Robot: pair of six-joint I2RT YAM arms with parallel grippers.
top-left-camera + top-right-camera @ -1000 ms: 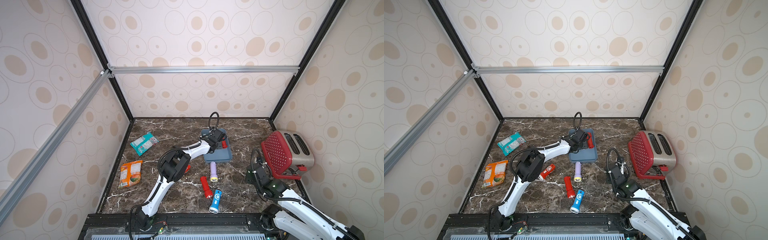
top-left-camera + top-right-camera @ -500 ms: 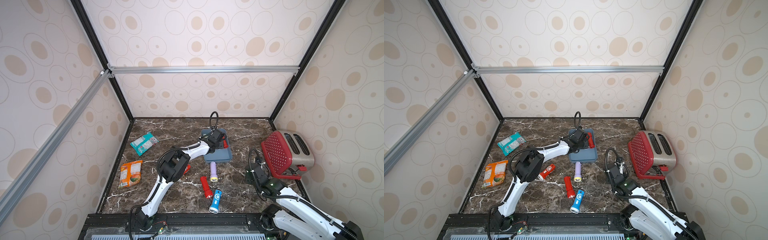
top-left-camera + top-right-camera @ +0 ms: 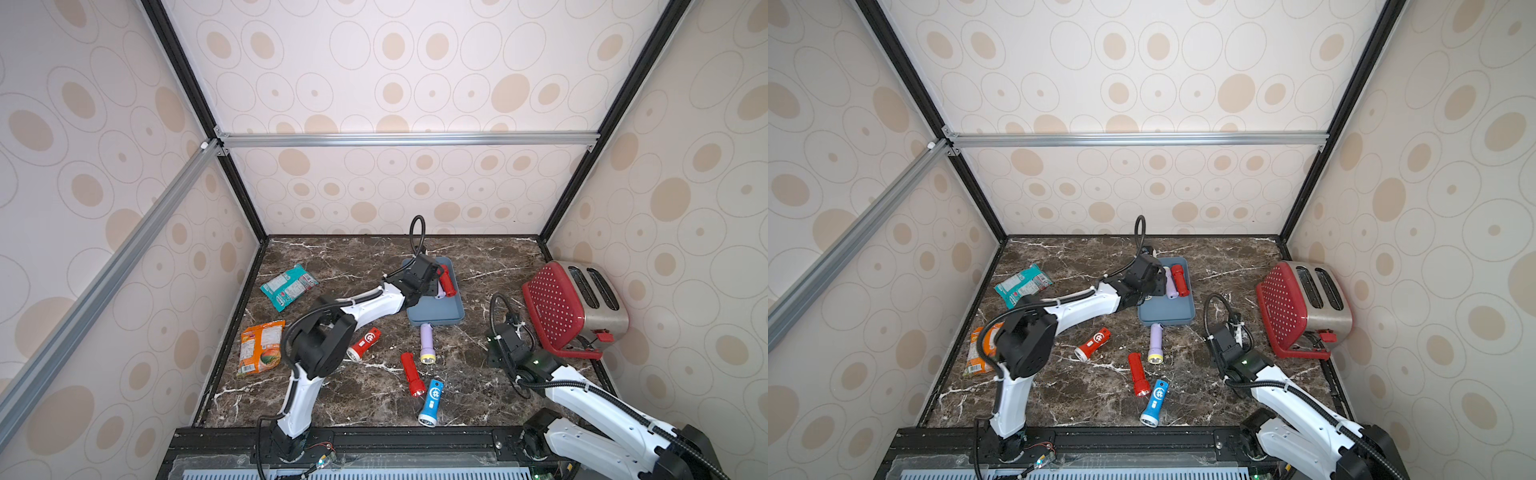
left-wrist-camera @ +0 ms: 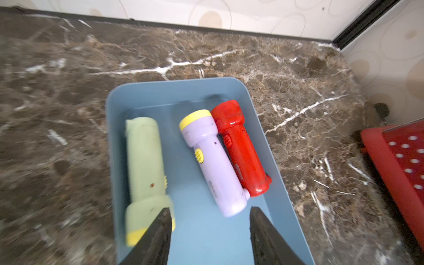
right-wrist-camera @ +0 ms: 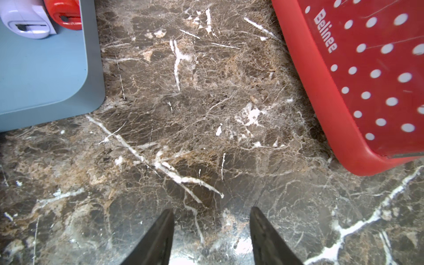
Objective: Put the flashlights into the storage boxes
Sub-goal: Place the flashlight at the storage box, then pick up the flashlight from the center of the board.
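Note:
The blue-grey storage box sits mid-table. In the left wrist view the storage box holds a pale green flashlight, a lilac one and a red one. My left gripper hovers open over it with nothing between the fingers, and the green one, blurred, lies beside one finger. On the table lie a red logo flashlight, a lilac one, a red one and a blue one. My right gripper is open over bare marble, right of the box.
A red dotted toaster stands at the right wall, close to my right arm. A teal snack packet and an orange one lie at the left. Walls enclose the marble table on three sides.
The left gripper stays over the far end of the storage box. The right gripper has dipped slightly.

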